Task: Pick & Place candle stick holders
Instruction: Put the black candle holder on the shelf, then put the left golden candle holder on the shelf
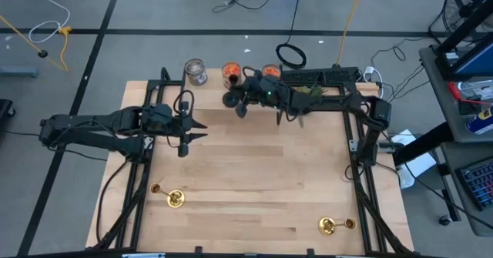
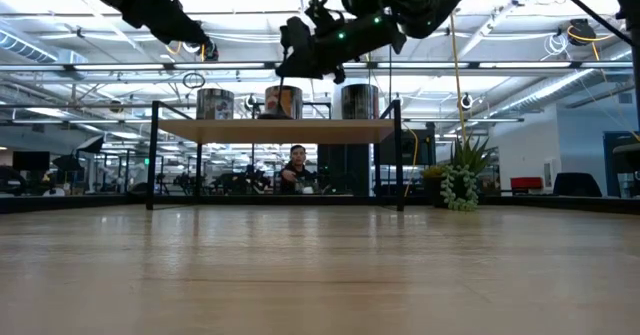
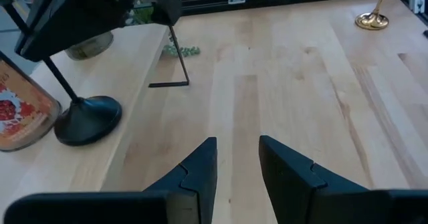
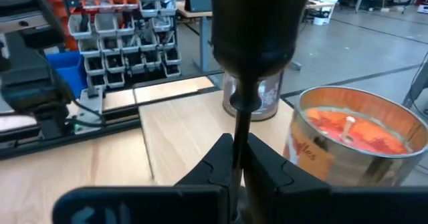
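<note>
1. Your right tool (image 4: 237, 158) is clamped on the thin stem of the black candle stick holder with the round flared base (image 3: 87, 119). It holds it over the raised wooden shelf (image 3: 137, 57) at the far edge of the surface (image 1: 254, 181).
2. The holder's base sits on or just above the shelf top; you cannot tell which. Its stem leans, so the long axis is tilted rather than plumb.
3. Two short glass jars stand close by on the shelf: an orange-filled jar (image 4: 348, 140) just beside the holder and a clear jar (image 4: 257, 97) beyond it. Judge the release with that crowding in mind.
4. Your left tool (image 3: 237, 160) hovers over the left middle of the surface, its fingers a little apart and holding nothing.
5. Two shiny brass candle stick holders stand upright at the near edge, one at the near left (image 1: 171, 197) and one at the near right (image 1: 333, 226).
6. The near-left brass holder lies nearer your left tool, towards the near edge from it, so that arm looks best placed for the next pick.
</note>
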Robot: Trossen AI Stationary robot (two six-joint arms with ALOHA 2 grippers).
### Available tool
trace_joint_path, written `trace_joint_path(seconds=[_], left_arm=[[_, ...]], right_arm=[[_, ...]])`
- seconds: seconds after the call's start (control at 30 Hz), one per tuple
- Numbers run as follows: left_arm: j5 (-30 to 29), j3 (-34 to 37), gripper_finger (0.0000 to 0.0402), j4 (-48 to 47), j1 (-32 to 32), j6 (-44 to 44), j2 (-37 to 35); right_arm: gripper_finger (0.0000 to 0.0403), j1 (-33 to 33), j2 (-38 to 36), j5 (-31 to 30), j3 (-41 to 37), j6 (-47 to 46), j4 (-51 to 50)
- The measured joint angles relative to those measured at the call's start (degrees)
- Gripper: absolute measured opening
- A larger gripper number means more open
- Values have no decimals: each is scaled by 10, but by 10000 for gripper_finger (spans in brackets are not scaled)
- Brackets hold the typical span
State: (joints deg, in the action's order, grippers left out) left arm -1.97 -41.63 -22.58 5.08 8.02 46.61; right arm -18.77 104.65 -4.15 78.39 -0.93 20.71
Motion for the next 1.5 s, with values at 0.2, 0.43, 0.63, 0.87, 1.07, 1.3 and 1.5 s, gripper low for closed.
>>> trace_joint_path(seconds=[0.2,0.43,0.63,0.87,1.07,1.3,1.5], left_arm=[[3,0,118,1,0,5,0],[4,0,118,1,0,5,0],[4,0,118,-1,0,5,0],[4,0,118,-65,0,-52,-43],[20,0,118,-135,0,-73,-104],[107,4,118,-239,-8,-78,-114],[210,4,118,-236,-48,-8,-109]], right_arm=[[25,-7,2,13,0,1,6],[77,-7,2,12,-1,35,22],[110,-5,2,11,-1,76,23],[129,-1,-43,10,-4,84,-44],[126,13,-87,10,-38,77,-80],[125,50,-125,12,-98,81,-74],[125,77,-151,12,-149,99,-29]])
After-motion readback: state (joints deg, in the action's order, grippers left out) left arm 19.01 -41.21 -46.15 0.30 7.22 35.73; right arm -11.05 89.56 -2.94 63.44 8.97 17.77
